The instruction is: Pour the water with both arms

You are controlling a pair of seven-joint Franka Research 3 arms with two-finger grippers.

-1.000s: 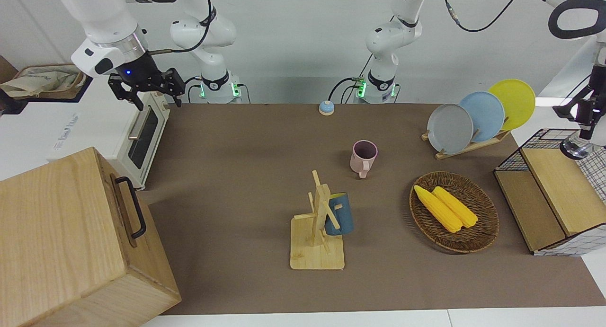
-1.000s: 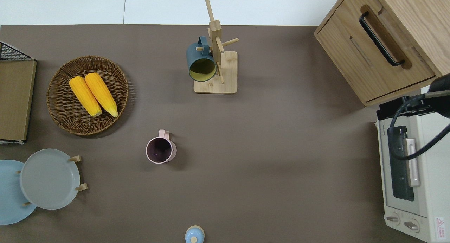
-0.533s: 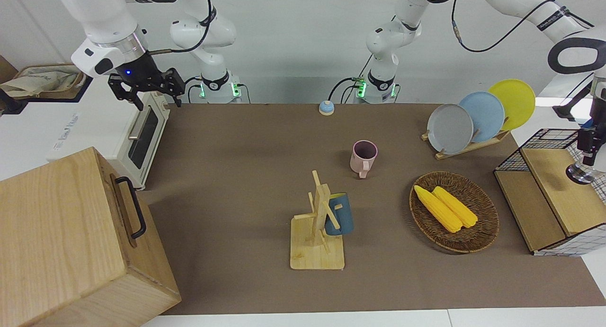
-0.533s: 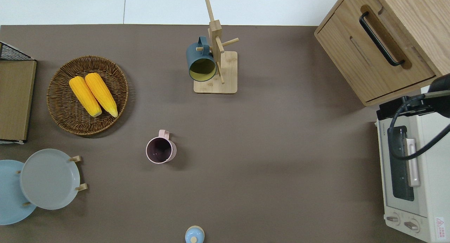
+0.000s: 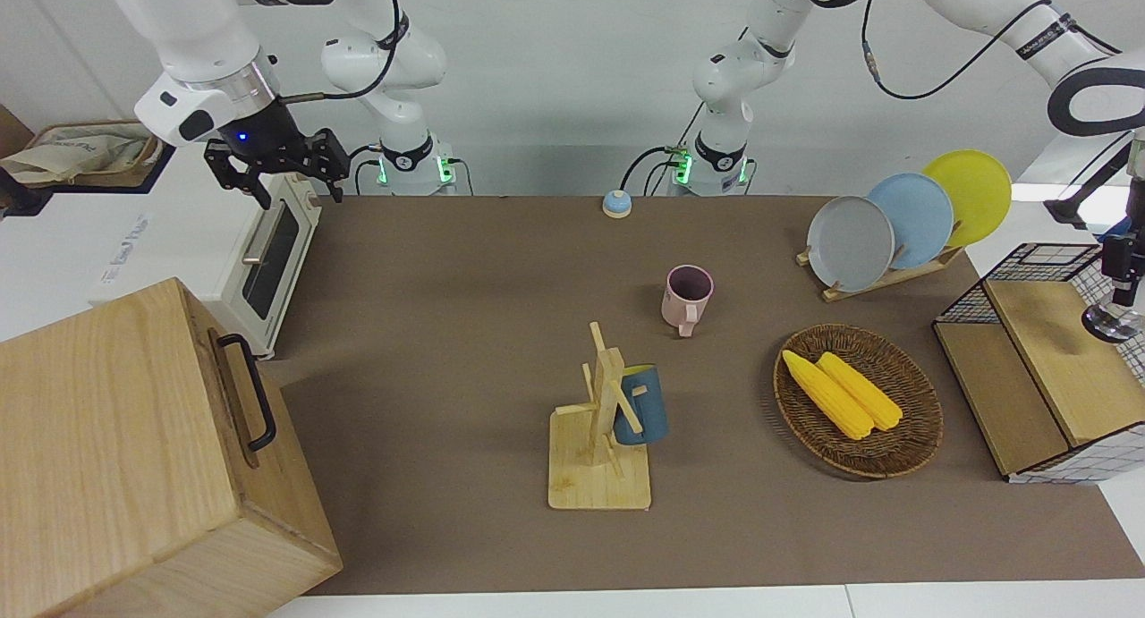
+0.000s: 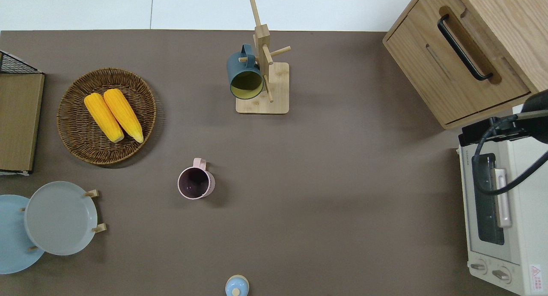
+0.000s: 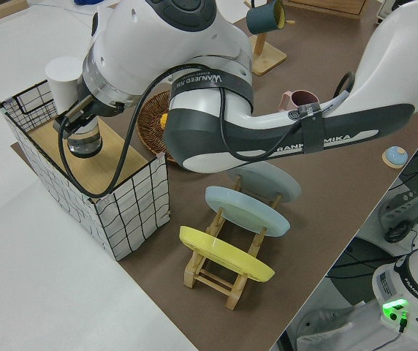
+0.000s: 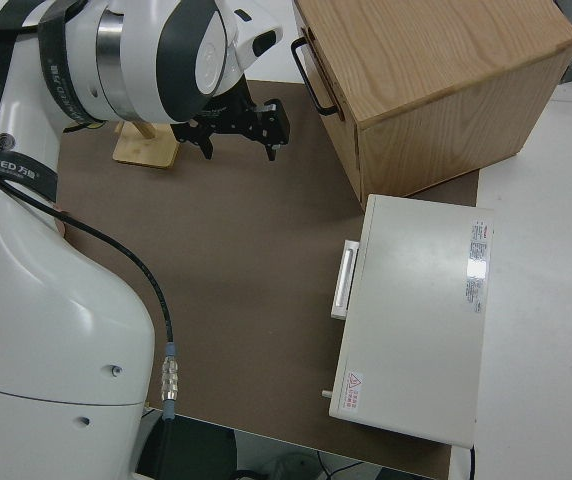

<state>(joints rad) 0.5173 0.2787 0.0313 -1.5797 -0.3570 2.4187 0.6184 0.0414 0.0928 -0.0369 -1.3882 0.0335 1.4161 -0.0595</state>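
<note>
My left arm reaches down into the wire crate [image 5: 1029,269] at its own end of the table. Its gripper [image 5: 1112,318] hangs just above the crate's wooden shelf [image 7: 85,164], and the left side view shows a silvery round piece at the left gripper [image 7: 85,139]. The right arm is parked with its gripper [image 5: 277,166] spread open and holding nothing; the right side view shows this right gripper [image 8: 236,125] as well. A pink mug [image 6: 195,183] stands upright mid-table. A blue mug [image 6: 245,77] hangs on a wooden mug tree [image 6: 263,86]. Water is out of view.
A wicker basket [image 6: 77,146] with two corn cobs lies near the crate. A plate rack [image 5: 894,274] holds three plates. A toaster oven [image 6: 501,227] and a wooden cabinet [image 6: 462,60] stand at the right arm's end. A small blue bell [image 5: 616,204] sits near the robots.
The left arm's end has sunk lower over the crate's shelf and shifted slightly toward the table's end. The right arm and the mugs have not moved.
</note>
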